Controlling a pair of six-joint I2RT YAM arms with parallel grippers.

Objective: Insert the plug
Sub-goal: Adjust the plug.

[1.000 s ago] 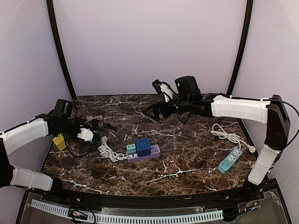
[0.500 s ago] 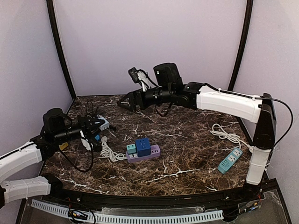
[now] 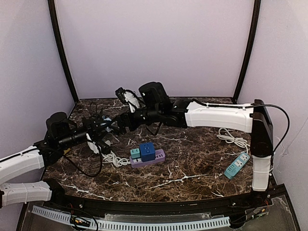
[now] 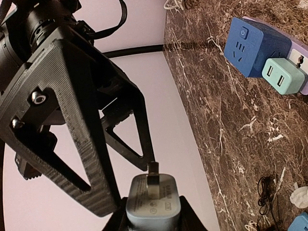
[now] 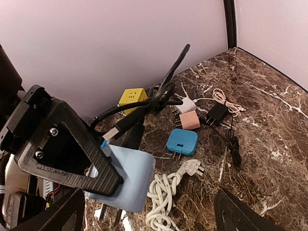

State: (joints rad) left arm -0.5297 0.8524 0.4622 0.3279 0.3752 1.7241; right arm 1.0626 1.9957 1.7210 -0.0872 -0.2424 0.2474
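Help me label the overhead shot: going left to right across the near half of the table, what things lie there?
Coiled white cable → teal adapter → blue cube adapter, both sitting on the purple power strip → teal power strip.

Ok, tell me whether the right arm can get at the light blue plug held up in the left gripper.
Probably yes. The right gripper stands open right beside the plug, which the left gripper holds clear of the table, and nothing shows between them. One finger is close to the plug's prong.
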